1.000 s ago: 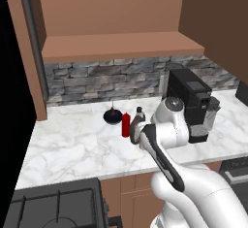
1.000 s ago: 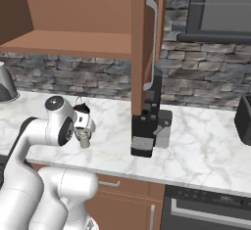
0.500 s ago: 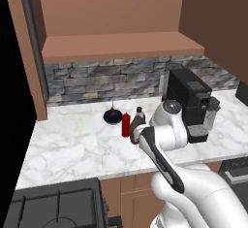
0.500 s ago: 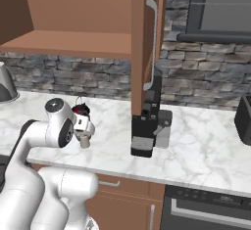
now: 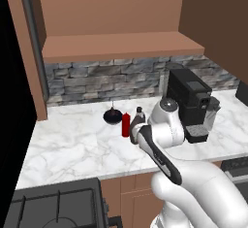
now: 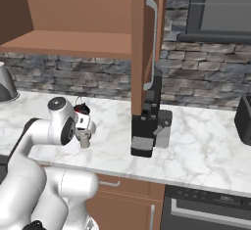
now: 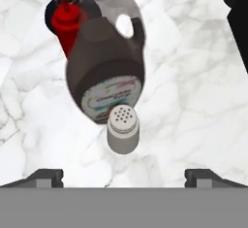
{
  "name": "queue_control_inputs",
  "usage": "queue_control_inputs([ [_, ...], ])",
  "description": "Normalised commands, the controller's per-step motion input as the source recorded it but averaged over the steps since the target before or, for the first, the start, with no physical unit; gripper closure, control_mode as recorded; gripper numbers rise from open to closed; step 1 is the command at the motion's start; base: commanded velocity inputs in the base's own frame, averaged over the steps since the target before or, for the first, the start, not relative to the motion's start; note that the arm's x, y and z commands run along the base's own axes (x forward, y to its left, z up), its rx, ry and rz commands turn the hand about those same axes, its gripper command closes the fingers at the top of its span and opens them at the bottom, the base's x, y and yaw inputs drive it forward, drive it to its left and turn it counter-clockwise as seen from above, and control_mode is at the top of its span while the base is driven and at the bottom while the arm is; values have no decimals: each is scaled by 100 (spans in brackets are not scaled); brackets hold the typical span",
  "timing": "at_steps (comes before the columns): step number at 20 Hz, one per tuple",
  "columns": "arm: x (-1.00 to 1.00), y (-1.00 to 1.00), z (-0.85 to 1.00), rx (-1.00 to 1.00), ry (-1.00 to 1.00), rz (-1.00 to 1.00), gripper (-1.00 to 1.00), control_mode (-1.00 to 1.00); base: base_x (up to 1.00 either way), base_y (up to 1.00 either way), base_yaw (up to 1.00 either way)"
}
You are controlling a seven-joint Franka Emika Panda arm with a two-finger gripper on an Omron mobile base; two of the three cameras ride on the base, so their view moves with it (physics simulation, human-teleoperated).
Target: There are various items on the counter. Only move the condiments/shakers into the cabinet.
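Note:
Seen from the hand, a small pale grey shaker (image 7: pixel 123 135) stands upright on the white marble counter (image 7: pixel 193 76), between and just ahead of my open gripper (image 7: pixel 125 177). Its two fingertips (image 7: pixel 46 176) sit wide apart and touch nothing. Right behind the shaker stands the dark brown bottle (image 7: pixel 106 72), then the slim red bottle (image 7: pixel 68 28) and the round black object (image 7: pixel 53 8). From the left base, the red bottle (image 5: pixel 126 124) and black object (image 5: pixel 112 116) stand beside my hand (image 5: pixel 137 127). From the right base, the shaker (image 6: pixel 86 141) is under my gripper (image 6: pixel 85 134). The cabinet shelf (image 5: pixel 121 45) hangs above.
A black coffee machine (image 5: pixel 191 103) stands on the counter just right of my arm. The open cabinet door (image 6: pixel 146 38) hangs above it. A black stove top (image 5: pixel 53 205) lies at the front left. A dark appliance (image 6: pixel 244 119) sits at the far right.
The hand has barely shifted over the shaker. The jaws have stayed wide open and no item has moved.

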Motion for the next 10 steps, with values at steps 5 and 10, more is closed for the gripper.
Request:
queue_control_inputs([
  [5, 8, 0, -12, 0, 0, 0, -100, -100, 0, 0, 0],
  [10, 1, 0, -20, 0, 0, 0, -100, -100, 0, 0, 0],
])
